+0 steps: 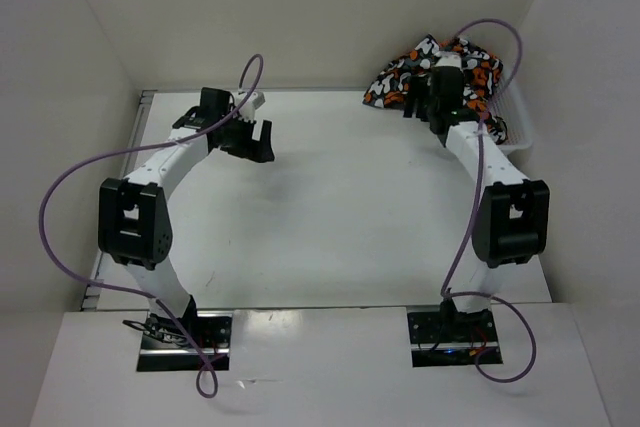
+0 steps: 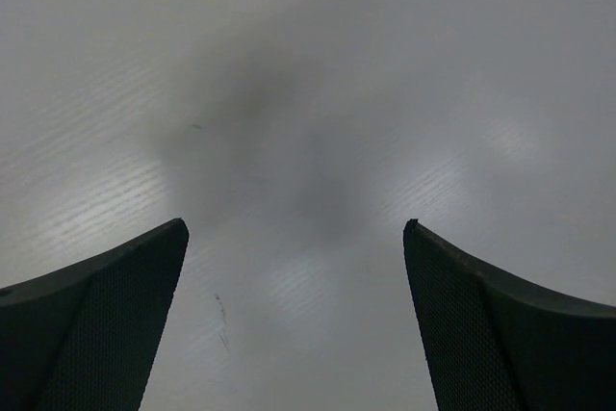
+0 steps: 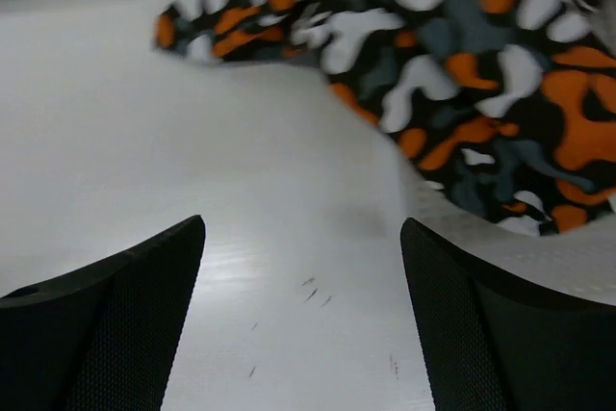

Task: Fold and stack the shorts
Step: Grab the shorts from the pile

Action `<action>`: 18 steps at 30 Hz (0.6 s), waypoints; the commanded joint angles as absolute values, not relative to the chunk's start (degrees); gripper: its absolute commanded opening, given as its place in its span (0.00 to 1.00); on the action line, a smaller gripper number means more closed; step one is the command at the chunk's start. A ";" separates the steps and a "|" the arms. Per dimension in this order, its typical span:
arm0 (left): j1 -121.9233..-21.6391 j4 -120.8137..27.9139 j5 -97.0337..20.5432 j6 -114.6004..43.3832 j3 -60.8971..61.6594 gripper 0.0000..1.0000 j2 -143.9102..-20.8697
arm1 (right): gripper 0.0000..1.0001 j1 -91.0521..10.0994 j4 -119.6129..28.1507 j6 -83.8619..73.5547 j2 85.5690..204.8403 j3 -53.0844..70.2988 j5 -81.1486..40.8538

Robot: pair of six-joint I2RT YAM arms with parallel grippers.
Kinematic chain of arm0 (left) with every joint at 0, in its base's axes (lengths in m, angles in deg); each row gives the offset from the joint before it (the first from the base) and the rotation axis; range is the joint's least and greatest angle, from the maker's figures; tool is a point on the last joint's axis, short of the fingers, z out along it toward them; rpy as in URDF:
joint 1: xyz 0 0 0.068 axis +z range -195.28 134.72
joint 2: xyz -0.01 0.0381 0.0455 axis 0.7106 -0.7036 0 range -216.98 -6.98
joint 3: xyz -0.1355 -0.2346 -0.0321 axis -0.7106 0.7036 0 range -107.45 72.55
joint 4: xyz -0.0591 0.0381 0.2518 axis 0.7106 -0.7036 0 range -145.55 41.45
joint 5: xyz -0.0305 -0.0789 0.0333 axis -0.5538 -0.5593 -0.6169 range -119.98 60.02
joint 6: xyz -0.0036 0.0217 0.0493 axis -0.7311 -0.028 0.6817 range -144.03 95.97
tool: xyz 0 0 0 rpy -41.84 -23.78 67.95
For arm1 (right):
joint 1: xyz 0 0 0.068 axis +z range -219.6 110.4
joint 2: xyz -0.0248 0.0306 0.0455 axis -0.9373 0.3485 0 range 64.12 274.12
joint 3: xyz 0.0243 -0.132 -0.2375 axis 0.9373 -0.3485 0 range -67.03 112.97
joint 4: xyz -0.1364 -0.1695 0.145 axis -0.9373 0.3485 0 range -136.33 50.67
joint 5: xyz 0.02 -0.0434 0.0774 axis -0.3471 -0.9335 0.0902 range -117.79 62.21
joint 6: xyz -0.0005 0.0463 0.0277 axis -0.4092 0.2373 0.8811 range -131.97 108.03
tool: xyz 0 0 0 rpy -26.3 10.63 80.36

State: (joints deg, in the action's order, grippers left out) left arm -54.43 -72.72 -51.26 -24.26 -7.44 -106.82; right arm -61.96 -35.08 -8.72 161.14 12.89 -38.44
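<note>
The camouflage shorts [image 1: 440, 67], printed in orange, black, grey and white, lie bunched at the back right of the table, partly in a white basket [image 1: 515, 122]. In the right wrist view the shorts [image 3: 462, 55] fill the upper right. My right gripper [image 1: 428, 105] is open and empty, at the near edge of the shorts; in its own view [image 3: 303, 238] only bare table lies between its fingers. My left gripper [image 1: 252, 137] is open and empty over the bare table at the back left; its own view [image 2: 296, 233] shows only table surface.
The white mesh basket stands against the right wall at the back right corner. White walls close the table at the back, left and right. A purple cable loops over each arm.
</note>
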 commanded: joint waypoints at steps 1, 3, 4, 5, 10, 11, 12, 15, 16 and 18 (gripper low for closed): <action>-56.00 -77.56 -51.69 -24.03 -13.04 0.99 -108.57 | 0.85 -67.31 -32.26 4.90 164.74 21.37 -46.83; -56.79 -77.56 -50.20 -24.03 -14.63 0.99 -109.72 | 0.85 -69.41 -32.96 4.91 168.25 22.44 -51.06; -57.67 -77.04 -49.15 -24.03 -15.33 0.99 -110.51 | 0.85 -69.95 -33.84 4.91 169.14 23.05 -53.60; -57.67 -77.03 -48.54 -24.03 -16.21 0.99 -110.52 | 0.85 -69.95 -34.98 4.91 170.81 23.06 -55.28; -58.99 -77.03 -48.00 -24.03 -16.22 0.99 -111.57 | 0.91 -72.76 -38.24 3.68 174.95 23.06 -63.11; -58.99 -77.03 -48.00 -24.03 -16.22 0.99 -111.57 | 0.93 -72.77 -39.11 2.98 175.74 23.67 -63.64; -58.99 -77.55 -48.00 -24.03 -16.22 0.99 -111.57 | 0.94 -73.29 -40.60 1.76 176.44 23.68 -63.65; -58.99 -77.56 -48.00 -24.03 -15.69 0.99 -112.10 | 0.99 -73.29 -43.68 -1.24 179.25 23.68 -64.35; -58.99 -77.56 -47.48 -24.03 -15.69 0.99 -112.10 | 0.99 -73.29 -44.47 -2.46 180.65 23.68 -64.35; -58.99 -77.56 -47.47 -24.03 -16.21 0.99 -112.63 | 0.99 -73.29 -45.18 -3.00 181.89 23.68 -63.74</action>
State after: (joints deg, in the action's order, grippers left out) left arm -59.24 -77.37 -47.85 -24.24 -14.47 -111.49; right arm -72.89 -39.45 -1.01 180.63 20.81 -60.96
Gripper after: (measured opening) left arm 0.992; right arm 0.989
